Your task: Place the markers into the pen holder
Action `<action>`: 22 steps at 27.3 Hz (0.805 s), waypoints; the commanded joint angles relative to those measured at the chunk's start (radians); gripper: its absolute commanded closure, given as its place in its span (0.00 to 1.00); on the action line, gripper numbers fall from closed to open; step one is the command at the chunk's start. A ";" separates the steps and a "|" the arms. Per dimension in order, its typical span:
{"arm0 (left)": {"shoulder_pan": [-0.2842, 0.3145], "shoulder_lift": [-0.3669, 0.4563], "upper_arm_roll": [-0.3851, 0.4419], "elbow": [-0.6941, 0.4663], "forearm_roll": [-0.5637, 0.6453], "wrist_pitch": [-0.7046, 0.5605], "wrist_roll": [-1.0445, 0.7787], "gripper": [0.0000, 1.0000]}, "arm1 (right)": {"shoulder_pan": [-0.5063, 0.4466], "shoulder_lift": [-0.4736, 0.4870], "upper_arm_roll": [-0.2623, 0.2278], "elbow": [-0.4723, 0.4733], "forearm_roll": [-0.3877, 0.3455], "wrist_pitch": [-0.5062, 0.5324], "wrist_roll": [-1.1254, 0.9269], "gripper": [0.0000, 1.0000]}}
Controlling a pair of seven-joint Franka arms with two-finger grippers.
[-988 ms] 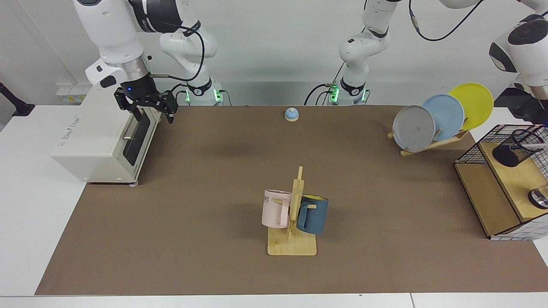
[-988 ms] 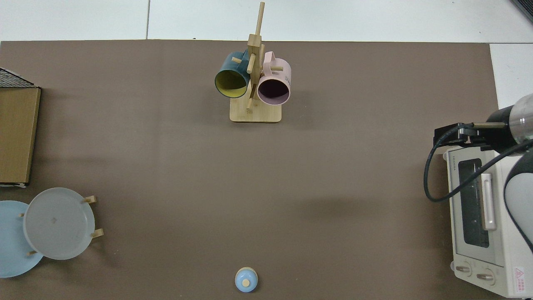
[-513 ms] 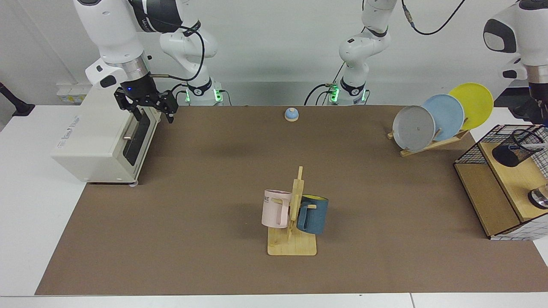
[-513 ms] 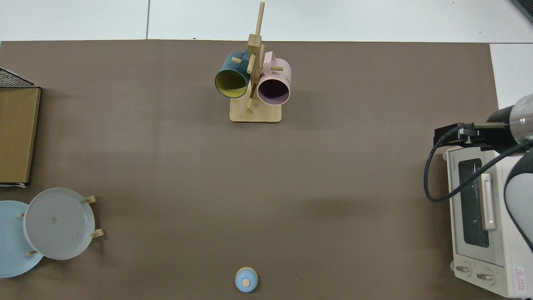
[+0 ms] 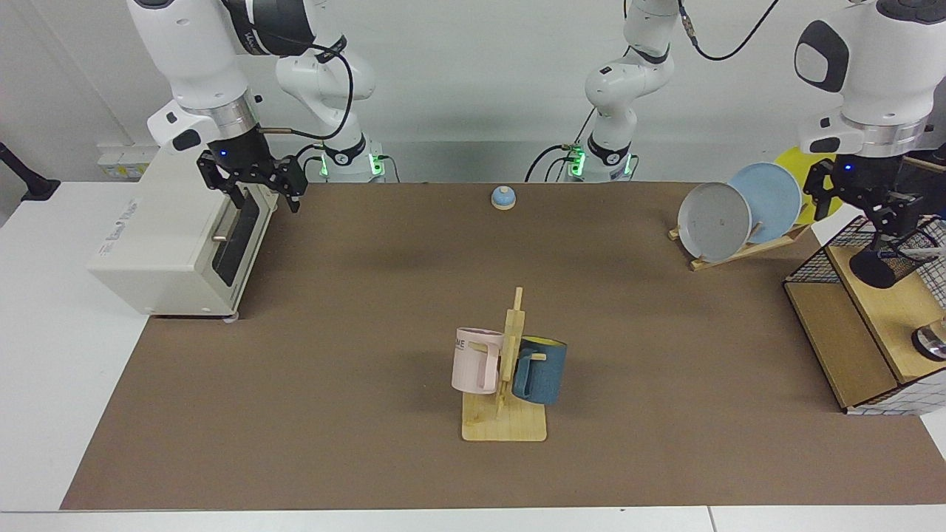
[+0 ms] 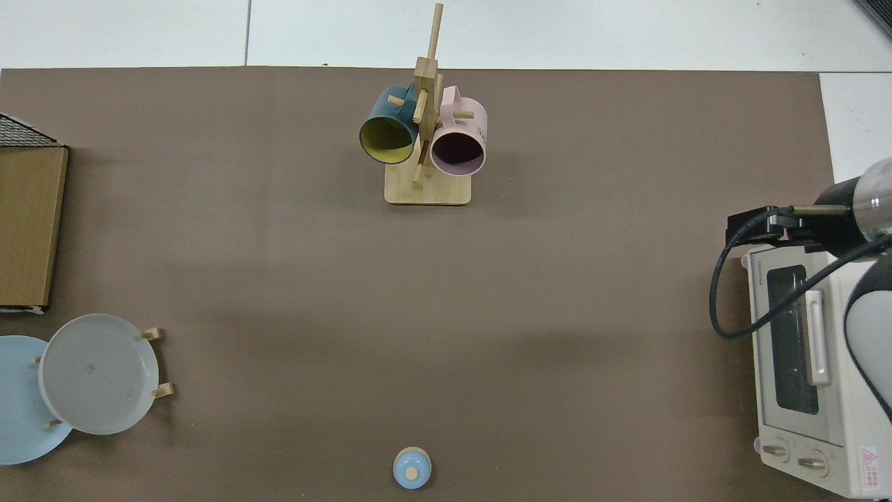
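Both arms are glossy white with rounded shells and black joint bands; a black oval cap marks the left arm's big joint above its pincer; each wrist ends in a silver metal ring, then a black block with a small blue light; below hang the black two-finger pincers, the right gripper (image 5: 251,191) and the left gripper (image 5: 879,214); thin black cables loop along both arms above the pincers; green lights glow at the two bases behind.
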 commanded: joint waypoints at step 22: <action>0.002 -0.028 -0.153 0.011 -0.259 -0.166 -0.968 0.00 | -0.019 -0.023 0.011 -0.027 0.001 0.007 -0.021 0.00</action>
